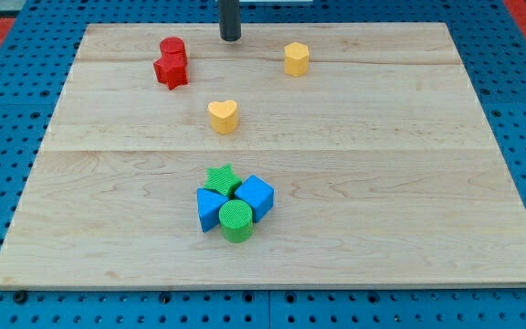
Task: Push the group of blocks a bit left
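Observation:
A tight group of blocks sits low in the middle of the wooden board [409,183]: a green star [220,178], a blue cube [257,196], a blue block [209,209] and a green cylinder [236,220], all touching. My tip [231,38] is at the view's top, far above the group, between the red blocks and the yellow hexagon, touching none.
A red cylinder [173,48] touches a red star [171,71] at the upper left. A yellow hexagon [297,58] stands upper right of centre. A yellow heart [224,116] lies between my tip and the group. Blue pegboard [7,110] surrounds the board.

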Controlling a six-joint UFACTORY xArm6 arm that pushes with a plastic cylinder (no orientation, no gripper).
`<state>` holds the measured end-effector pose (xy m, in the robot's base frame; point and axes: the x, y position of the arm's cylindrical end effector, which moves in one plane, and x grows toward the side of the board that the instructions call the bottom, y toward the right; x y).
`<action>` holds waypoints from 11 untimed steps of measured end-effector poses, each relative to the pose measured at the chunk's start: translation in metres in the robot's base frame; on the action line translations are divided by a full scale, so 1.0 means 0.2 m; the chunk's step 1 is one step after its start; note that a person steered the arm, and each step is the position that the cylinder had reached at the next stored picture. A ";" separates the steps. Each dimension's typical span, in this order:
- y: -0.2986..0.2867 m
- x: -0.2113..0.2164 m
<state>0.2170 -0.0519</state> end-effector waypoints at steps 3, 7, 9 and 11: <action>0.25 0.46; 0.31 1.69; 0.05 1.43; 0.37 1.32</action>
